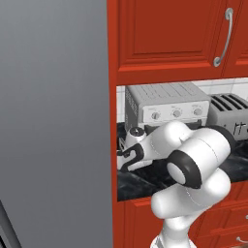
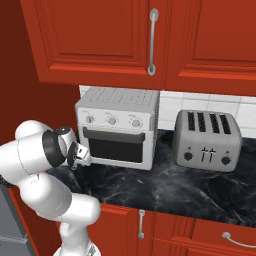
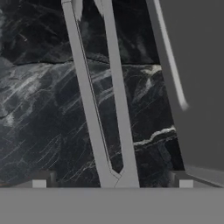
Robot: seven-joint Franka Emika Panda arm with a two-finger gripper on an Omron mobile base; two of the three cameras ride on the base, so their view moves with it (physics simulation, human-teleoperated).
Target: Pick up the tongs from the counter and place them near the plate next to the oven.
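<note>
- Looking down the hand view, I've got the tongs (image 3: 107, 109) lying flat on the black counter (image 3: 39, 118), two thin silver arms running up the frame and joined at the bottom end.
- My gripper (image 3: 112, 183) is spread wide and released, nothing in it; fingertips (image 3: 39, 183) sit either side of the joined end, and I can't tell if they're touching.
- A grey slab fills the right side of that view, pretty sure it's the toaster oven (image 2: 120, 127).
- From the right base view, the gripper (image 2: 81, 156) is just left of the toaster oven, low over the counter (image 2: 170, 187).
- Toaster (image 2: 207, 141) sits further right, well apart.
- From the left, a big grey panel (image 1: 53, 121) blocks the left half.
</note>
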